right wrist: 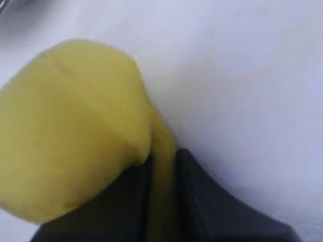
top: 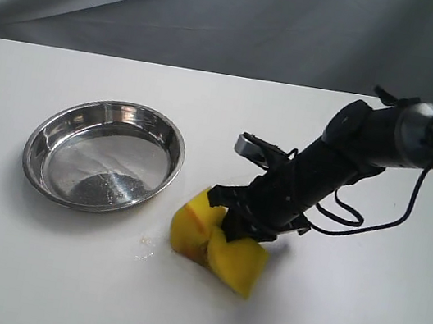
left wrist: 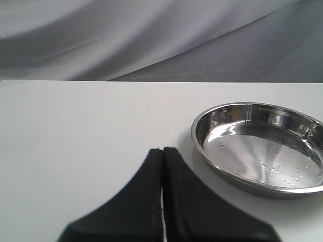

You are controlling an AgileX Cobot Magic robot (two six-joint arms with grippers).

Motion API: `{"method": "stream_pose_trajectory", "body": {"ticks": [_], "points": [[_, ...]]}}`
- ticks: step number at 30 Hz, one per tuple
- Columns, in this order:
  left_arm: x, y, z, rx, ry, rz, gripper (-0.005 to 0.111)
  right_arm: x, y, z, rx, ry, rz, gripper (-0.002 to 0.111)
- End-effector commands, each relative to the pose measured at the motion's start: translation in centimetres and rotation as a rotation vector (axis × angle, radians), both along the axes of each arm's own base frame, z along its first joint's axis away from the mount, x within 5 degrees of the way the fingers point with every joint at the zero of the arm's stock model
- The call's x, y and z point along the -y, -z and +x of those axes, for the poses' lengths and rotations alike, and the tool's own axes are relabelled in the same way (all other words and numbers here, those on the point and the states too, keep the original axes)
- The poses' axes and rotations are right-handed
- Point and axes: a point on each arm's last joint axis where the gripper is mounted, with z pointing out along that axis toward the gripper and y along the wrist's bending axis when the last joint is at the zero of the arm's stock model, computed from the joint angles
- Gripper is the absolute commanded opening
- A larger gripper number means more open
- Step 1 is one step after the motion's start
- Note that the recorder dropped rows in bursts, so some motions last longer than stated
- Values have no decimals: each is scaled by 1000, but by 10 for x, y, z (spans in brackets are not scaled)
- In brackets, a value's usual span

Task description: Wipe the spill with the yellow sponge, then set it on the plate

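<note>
Right gripper [top: 227, 232] clamped on yellow sponge [top: 191, 228]. I see spill [top: 144, 248] just lower left of it, right arm nearer; plate [top: 28, 154] beyond, upper left.

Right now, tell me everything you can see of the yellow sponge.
The yellow sponge is a thick, bright yellow foam block, pinched at its middle by the right gripper so both ends bulge. It sits tilted, seemingly pressed on the white table, near the plate but outside it, with a faint trace of the spill just beside it.
</note>
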Motion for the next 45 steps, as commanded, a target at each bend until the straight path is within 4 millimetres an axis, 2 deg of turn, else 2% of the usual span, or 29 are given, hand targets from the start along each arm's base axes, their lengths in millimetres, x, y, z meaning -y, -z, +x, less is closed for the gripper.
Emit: {"method": "stream_pose_trajectory", "body": {"ticks": [1, 13, 19, 22, 26, 32, 36, 41, 45], "points": [[0, -3, 0, 17, -3, -6, 0, 43, 22, 23, 166, 1, -202, 0], [0, -3, 0, 17, -3, -6, 0, 93, 23, 40, 174, 145, -243, 0], [0, -3, 0, 17, -3, -6, 0, 92, 23, 37, 150, 132, -243, 0], [0, -3, 0, 17, -3, -6, 0, 80, 23, 33, 144, 92, -239, 0], [0, -3, 0, 17, -3, -6, 0, 51, 23, 25, 163, 14, -233, 0], [0, -3, 0, 17, -3, -6, 0, -7, 23, 3, 241, -135, -218, 0], [0, -3, 0, 17, -3, -6, 0, -39, 23, -16, 261, -238, -207, 0], [0, -3, 0, 17, -3, -6, 0, -59, 12, -27, 265, -243, -149, 0], [0, -3, 0, 17, -3, -6, 0, -61, 0, -28, 287, -262, -126, 0]]}}
